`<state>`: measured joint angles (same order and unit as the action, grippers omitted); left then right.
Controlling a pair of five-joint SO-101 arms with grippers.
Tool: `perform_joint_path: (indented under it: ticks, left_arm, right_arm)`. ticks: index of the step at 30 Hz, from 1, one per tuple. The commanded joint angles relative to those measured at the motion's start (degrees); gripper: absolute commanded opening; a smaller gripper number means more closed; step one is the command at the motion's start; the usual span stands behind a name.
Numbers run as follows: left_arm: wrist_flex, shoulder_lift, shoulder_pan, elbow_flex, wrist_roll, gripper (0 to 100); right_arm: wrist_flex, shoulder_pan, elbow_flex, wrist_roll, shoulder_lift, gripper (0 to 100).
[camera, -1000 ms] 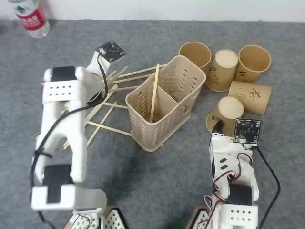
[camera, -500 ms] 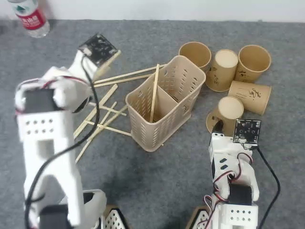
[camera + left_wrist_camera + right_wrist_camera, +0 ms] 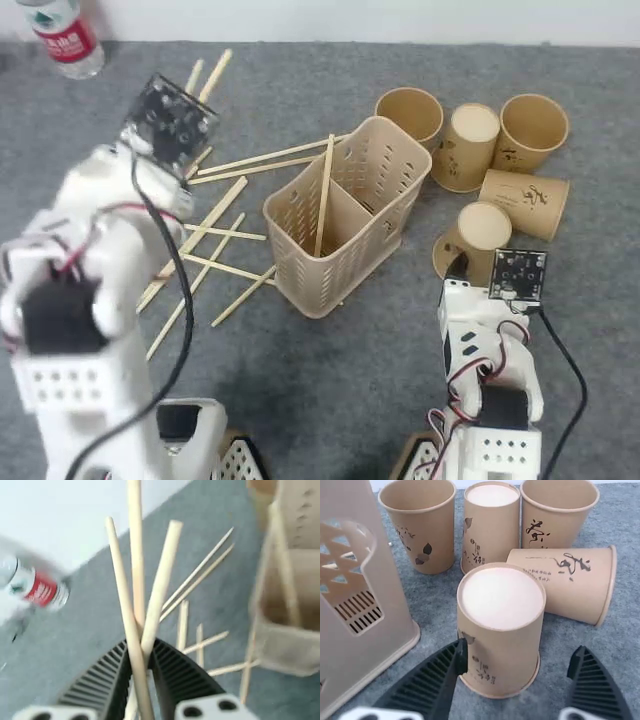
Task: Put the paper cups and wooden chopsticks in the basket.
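Wooden chopsticks [image 3: 145, 595] are lifting off the table [image 3: 330, 400], three clamped in the left gripper [image 3: 141, 652], so the basket [image 3: 320, 270] is likely coming next. The right gripper [image 3: 518, 655] is waiting wide open, facing an upturned paper cup [image 3: 500, 605].

The left gripper [image 3: 141, 655] has its ribbed black jaws pinched on three chopsticks [image 3: 135, 555], which fan apart beyond the grip. Past them, loose chopsticks [image 3: 182, 625] lie scattered on the grey mat [image 3: 85, 645]. The basket [image 3: 295, 605] stands to the right, and a red-labelled bottle [image 3: 37, 587] lies far off by the white wall.
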<state>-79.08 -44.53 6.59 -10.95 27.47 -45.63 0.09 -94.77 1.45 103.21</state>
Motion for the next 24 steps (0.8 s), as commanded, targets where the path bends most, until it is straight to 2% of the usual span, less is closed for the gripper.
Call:
perform_joint_path:
  ticks: [1, 5, 9, 14, 17, 24]
  left_arm:
    - [1.58, -8.35, -6.33, -2.86, -7.38, 1]
    - [6.24, -17.32, -10.73, -10.42, -13.54, 1]
    - [16.44, -25.32, -14.33, -20.62, -18.46, 1]
    - [29.89, -28.57, -14.77, -28.97, -22.95, 1]
    - [35.69, -28.75, -14.77, -31.34, -25.93, 1]
    - [41.14, -28.66, -17.23, -30.46, -35.6, 1]
  right_arm:
    - [1.27, 0.13, 0.44, 0.62, 0.75, 32.1]
    - [1.27, 0.13, 0.44, 0.62, 0.75, 32.1]
    - [1.27, 0.13, 0.44, 0.62, 0.75, 32.1]
    - [1.27, 0.13, 0.44, 0.62, 0.75, 32.1]
    - [2.24, 0.13, 0.18, 0.62, 0.75, 32.1]
    - [4.7, 0.13, -1.14, 0.53, 0.75, 32.1]
